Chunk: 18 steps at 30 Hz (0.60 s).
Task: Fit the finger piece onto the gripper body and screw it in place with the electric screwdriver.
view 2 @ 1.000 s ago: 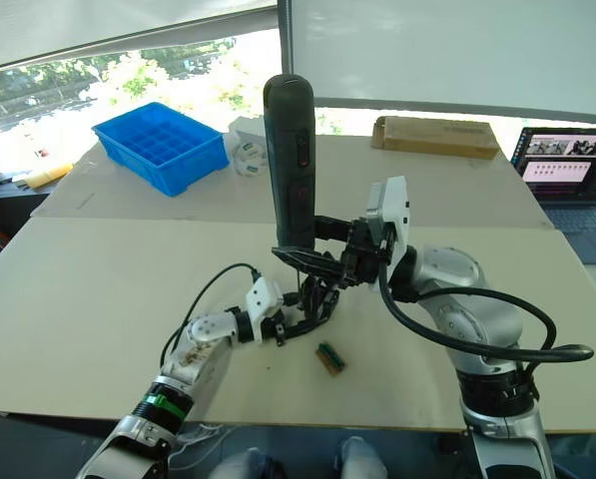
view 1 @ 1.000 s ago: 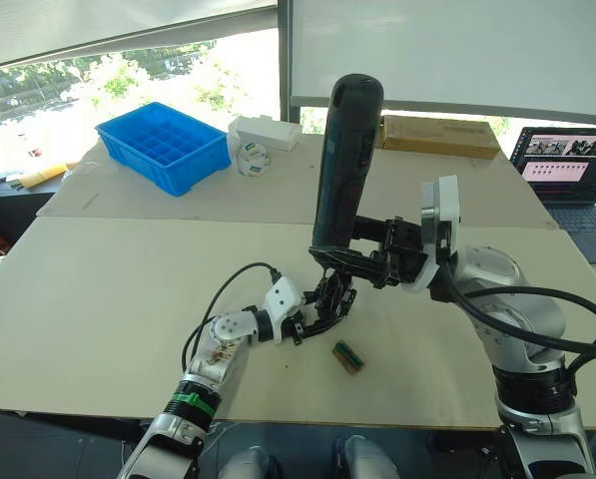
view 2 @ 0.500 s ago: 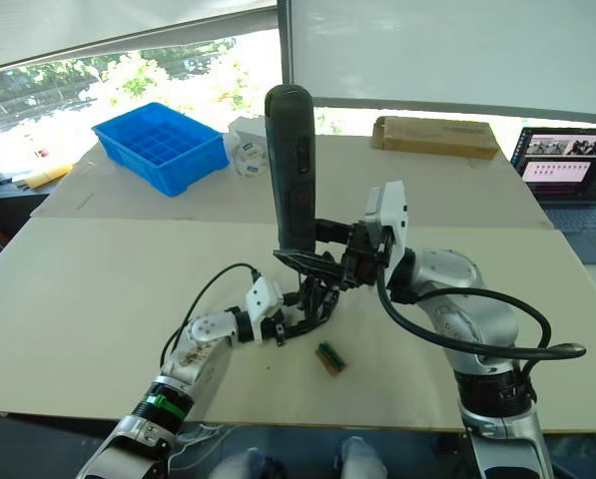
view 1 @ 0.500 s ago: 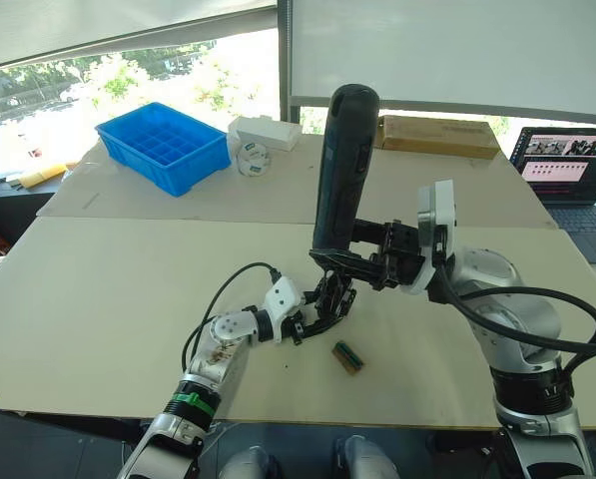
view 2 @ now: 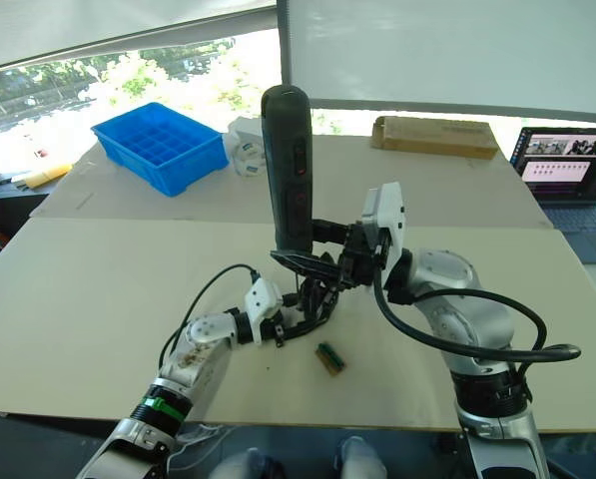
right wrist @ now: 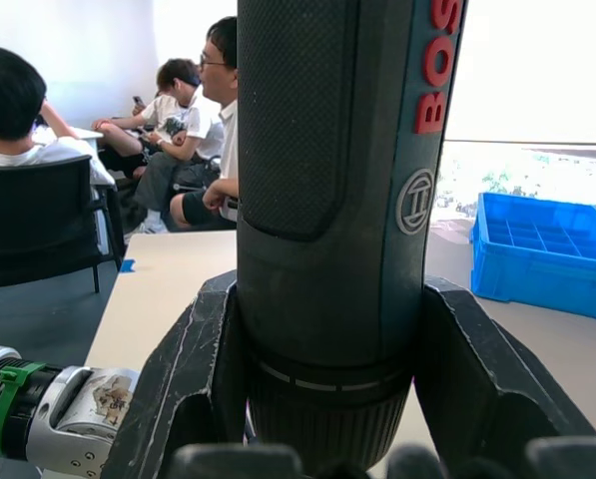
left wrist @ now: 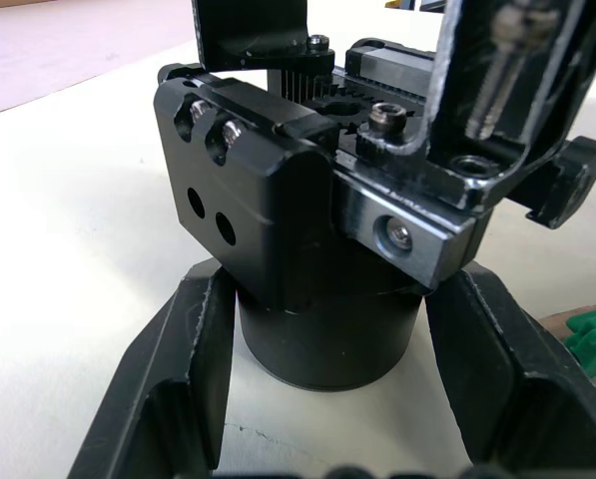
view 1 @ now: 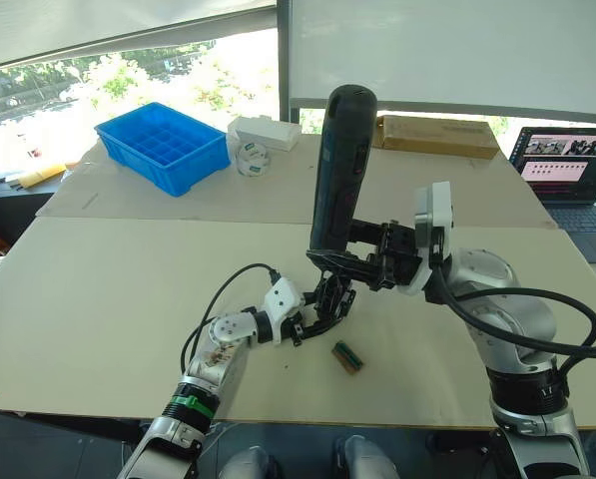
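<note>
**Driver upright over the gripper body, bit close to the screw**

My left pincer [view 1: 312, 321] pinches the round base of the gripper body [left wrist: 317, 249], which stands on the desk [view 1: 108, 289] near its middle. My right pincer [view 1: 339, 261] is clamped around the lower barrel of the electric screwdriver [view 1: 337, 165], held almost upright with its tip down over the top of that assembly. In the left wrist view the thin metal bit [left wrist: 497, 60] sits just above the bracket; I cannot tell whether it is seated in a screw head. I also cannot pick out the finger piece as a separate part — I judge it is already fitted on the body.

What could go wrong: the driver leans slightly, so the bit may slip off the screw head or start the screw crooked. Pressing down off-centre could also tip the body out of my left pincer's grip, since only the base is held (the load is applied higher up).

A small green-and-brown block [view 1: 348, 356] lies on the desk just on the near side of the body. The blue tray [view 1: 164, 145] at the far left has many compartments — all look empty from here.
</note>
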Available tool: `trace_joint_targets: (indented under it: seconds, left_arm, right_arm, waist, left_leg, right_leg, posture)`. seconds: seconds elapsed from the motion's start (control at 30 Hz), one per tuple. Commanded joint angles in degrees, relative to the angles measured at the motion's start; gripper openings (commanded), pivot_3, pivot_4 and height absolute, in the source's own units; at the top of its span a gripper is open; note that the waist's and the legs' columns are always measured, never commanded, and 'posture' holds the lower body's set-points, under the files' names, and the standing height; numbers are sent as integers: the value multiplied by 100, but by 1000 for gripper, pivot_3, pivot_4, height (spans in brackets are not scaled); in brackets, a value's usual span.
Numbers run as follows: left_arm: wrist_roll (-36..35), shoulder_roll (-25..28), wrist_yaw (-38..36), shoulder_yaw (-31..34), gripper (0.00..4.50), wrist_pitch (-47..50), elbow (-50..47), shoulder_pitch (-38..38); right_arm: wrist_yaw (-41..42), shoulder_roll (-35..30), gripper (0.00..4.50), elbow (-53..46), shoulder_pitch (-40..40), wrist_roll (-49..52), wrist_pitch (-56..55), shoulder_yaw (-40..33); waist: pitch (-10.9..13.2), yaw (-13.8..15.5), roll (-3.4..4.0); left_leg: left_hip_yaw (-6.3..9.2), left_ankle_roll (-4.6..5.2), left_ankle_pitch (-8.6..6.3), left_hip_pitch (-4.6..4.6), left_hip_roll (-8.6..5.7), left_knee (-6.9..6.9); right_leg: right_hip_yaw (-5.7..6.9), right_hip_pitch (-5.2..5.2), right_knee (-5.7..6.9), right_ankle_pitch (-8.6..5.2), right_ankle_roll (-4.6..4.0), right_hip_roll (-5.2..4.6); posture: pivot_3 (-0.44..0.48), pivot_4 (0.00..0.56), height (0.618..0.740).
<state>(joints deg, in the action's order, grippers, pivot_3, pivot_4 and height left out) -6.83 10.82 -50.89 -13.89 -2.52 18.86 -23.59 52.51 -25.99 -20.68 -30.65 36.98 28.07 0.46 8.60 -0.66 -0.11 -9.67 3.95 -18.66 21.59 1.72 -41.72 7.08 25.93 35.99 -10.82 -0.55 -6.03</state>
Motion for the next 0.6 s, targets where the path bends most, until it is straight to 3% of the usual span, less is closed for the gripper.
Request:
trace_joint_targets:
  seconds: [0.03,0.6]
  left_arm:
    - [97,55,-64,-165,2274,171,86,171]
    - [98,53,-71,-172,2274,202,108,157]
  right_arm:
    - [18,47,1911,-161,-40,55,-252,-79]
    - [51,10,1911,-215,-42,101,-254,-140]
  waist:
    - [0,0,0]
    - [0,0,0]
  left_leg:
    - [0,0,0,0,0,0]
    - [0,0,0,0,0,0]
  right_leg:
    - [0,0,0,0,0,0]
    - [0,0,0,0,0,0]
  posture:
    - [0,150,740]
    - [0,150,740]
